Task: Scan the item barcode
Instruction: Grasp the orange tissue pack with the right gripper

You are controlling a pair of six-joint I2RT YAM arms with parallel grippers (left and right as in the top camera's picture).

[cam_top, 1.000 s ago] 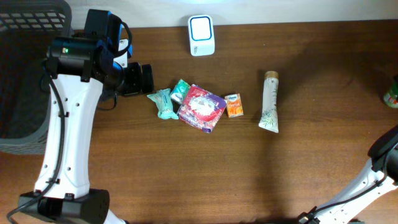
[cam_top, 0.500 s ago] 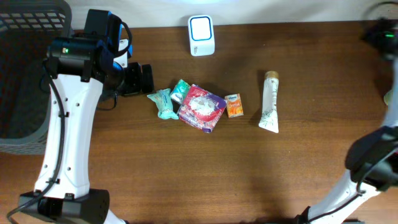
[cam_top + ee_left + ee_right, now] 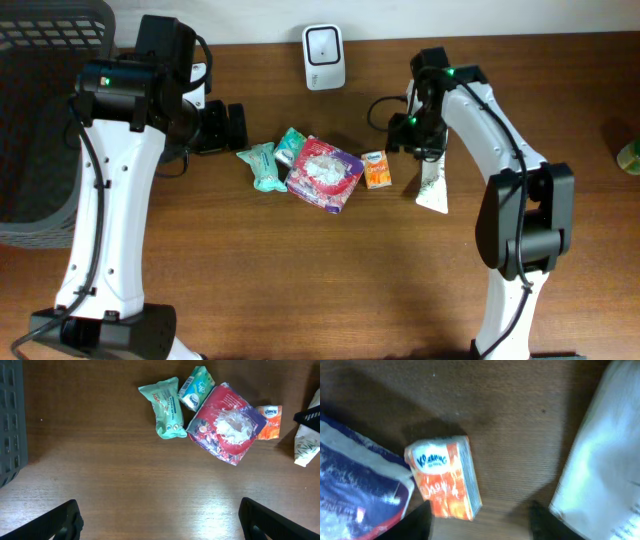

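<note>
Two items flank the spread, empty right gripper point(image 3: 482, 521): tube point(image 3: 600, 460) and tissue pack point(image 3: 445, 477). Likely pick step; next, centre over tissue pack, descend, close.

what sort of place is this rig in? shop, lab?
Likely a mock checkout bench: a white scanner unit at the back of a wooden table, small retail packs such as an orange tissue pack in the middle, and a dark plastic basket at the left edge.

We see soft glare on the table point(image 3: 210, 505) below the red packet point(image 3: 225, 425); our right wrist view is blurred.
</note>
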